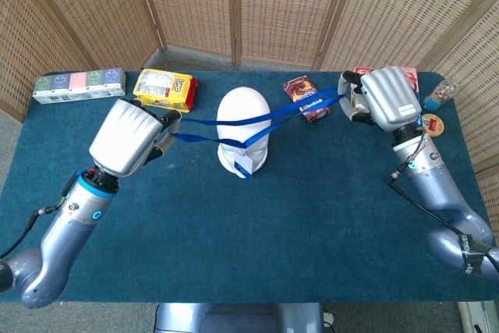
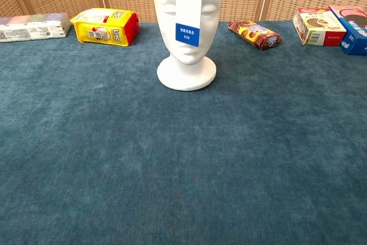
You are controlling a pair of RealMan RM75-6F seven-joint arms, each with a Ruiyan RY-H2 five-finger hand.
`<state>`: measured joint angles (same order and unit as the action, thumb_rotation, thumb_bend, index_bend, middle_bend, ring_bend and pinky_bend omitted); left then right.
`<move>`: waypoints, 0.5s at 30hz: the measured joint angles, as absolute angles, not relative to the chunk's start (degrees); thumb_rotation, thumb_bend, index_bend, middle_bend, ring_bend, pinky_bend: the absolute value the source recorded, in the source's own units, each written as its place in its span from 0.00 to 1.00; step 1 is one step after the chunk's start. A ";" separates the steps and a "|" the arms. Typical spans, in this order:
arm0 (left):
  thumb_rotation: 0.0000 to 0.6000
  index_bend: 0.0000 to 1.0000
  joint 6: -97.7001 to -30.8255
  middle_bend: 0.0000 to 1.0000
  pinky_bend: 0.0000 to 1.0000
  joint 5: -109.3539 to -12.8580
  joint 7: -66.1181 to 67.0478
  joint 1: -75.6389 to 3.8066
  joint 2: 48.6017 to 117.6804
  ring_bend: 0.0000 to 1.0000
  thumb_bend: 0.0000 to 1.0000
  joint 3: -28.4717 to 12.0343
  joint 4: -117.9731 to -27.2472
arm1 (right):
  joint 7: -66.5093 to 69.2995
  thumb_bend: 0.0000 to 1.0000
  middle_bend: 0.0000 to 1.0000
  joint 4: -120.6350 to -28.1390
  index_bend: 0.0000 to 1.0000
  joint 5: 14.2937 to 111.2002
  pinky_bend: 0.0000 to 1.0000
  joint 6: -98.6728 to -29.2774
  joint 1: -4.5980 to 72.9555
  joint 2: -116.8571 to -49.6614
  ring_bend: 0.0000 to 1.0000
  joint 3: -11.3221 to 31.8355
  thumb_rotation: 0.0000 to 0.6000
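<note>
We have a blue lanyard stretched wide between our two hands above the white foam head, which stands on the blue worktop a little toward twelve o'clock of its middle. Our left hand, at nine o'clock of the head, pinches one end of the loop in its fingertips; our right hand, at about two o'clock of the head, grips the other end with fingers curled round the strap. The badge hangs in front of the face, as the chest view shows.

To do this well, we judge that both hands should keep the loop taut and level, wide enough to pass the crown without snagging, and lower together so the strap settles evenly round the neck. Uneven pull could tip the head over.

Counting what lies along the twelve o'clock edge:
- one foam head, one lanyard with one badge
- one yellow snack bag at eleven o'clock
- one long pastel carton at ten o'clock
- one brown snack wrapper at one o'clock
- two boxes at two o'clock, plus a small jar we cannot make out clearly
</note>
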<state>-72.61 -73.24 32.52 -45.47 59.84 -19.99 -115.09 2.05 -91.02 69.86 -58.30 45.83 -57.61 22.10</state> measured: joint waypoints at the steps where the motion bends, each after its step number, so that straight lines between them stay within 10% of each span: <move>1: 1.00 0.63 -72.49 1.00 0.83 -72.78 32.77 -45.66 60.01 1.00 0.39 -20.13 -114.74 | 1.84 0.51 1.00 -90.80 0.72 69.71 1.00 -58.25 46.03 -57.90 1.00 22.15 1.00; 15: 1.00 0.63 -71.31 1.00 0.83 -67.33 37.39 -48.46 62.76 1.00 0.39 -21.25 -111.28 | -2.82 0.51 1.00 -85.38 0.72 67.06 1.00 -56.86 49.46 -62.67 1.00 22.46 1.00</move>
<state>-71.31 -67.33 37.39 -48.46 62.76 -21.25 -111.28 -2.82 -85.38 67.06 -56.86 49.46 -62.67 22.46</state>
